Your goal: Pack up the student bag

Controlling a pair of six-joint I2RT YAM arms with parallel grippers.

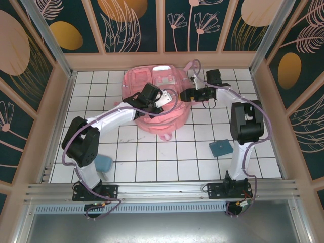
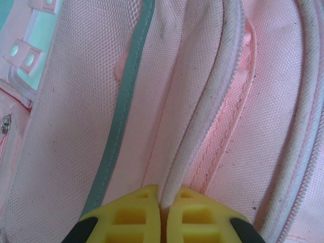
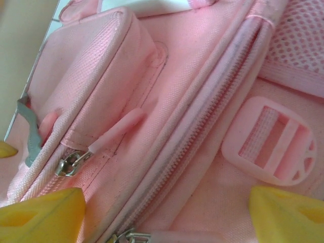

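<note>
The student bag [image 1: 157,109], a large pink backpack, lies on the white tiled table at the back centre. My left gripper [image 1: 163,100] rests on top of it. In the left wrist view its yellow fingers [image 2: 132,216] are shut on a pale piped seam [image 2: 202,126] of the bag [image 2: 76,126]. My right gripper [image 1: 187,95] is at the bag's right side. In the right wrist view it stands open [image 3: 167,217], its fingertips [image 3: 45,212] wide apart over a closed zipper [image 3: 202,136]. A pink zip pull [image 3: 116,129] and a pink buckle [image 3: 268,142] lie close by.
A dark teal case [image 1: 221,148] lies on the tiles beside the right arm. A light blue object [image 1: 104,162] sits near the left arm's base. Wooden walls [image 1: 61,101] close in the table on three sides.
</note>
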